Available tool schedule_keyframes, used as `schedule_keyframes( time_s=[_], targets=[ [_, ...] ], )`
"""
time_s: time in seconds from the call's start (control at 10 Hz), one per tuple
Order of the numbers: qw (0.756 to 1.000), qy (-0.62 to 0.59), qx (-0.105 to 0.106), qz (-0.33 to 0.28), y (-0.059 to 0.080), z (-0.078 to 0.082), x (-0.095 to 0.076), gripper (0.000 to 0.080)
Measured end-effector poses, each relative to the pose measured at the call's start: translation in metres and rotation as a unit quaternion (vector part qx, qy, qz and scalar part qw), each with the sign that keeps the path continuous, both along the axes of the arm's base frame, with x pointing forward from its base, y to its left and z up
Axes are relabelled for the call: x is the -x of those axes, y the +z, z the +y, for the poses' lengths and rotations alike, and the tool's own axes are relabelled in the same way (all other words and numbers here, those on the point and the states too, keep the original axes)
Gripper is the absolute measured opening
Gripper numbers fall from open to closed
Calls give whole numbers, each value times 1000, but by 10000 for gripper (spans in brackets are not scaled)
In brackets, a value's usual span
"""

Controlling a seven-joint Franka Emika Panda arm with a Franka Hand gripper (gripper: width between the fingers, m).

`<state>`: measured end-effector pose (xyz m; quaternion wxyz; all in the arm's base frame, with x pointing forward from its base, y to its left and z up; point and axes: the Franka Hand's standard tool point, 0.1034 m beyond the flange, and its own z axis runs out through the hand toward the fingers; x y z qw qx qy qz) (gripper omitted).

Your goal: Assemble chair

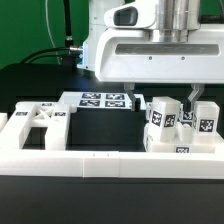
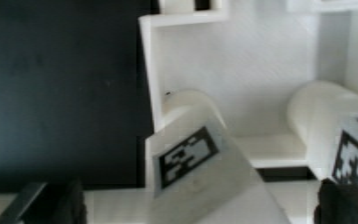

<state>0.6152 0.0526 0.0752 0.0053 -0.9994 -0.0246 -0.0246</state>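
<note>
The chair is partly assembled. The X-braced chair back lies flat at the exterior view's left. A cluster of tagged blocks and legs (image 1: pixel 183 130) stands at the right against the border wall. My gripper (image 1: pixel 163 98) is open and hangs over that cluster, with one finger on each side of an upright tagged piece (image 1: pixel 160 117) and touching neither side. In the wrist view the same piece (image 2: pixel 197 150) stands between my dark fingertips (image 2: pixel 51 205), with the gripper (image 2: pixel 201 206) wide open around it. A second tagged piece (image 2: pixel 357 152) stands beside it.
The marker board (image 1: pixel 104 100) lies flat behind the chair back. The long low white border wall (image 1: pixel 90 160) runs along the front and turns up at the left (image 1: pixel 10 135). Black table shows between the chair back and the cluster (image 1: pixel 100 128).
</note>
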Motion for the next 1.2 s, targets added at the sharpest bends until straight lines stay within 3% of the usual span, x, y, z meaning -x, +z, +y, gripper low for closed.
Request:
schedule_keyframes(
  time_s=[0.5, 0.7, 0.8, 0.9, 1.2],
  targets=[
    [994, 106, 24, 1, 0, 0, 0, 649],
    [994, 104, 24, 1, 0, 0, 0, 391],
    [994, 104, 24, 1, 0, 0, 0, 391],
    [995, 96, 23, 1, 0, 0, 0, 287],
    [999, 38, 19, 1, 0, -1, 0, 287]
  ],
)
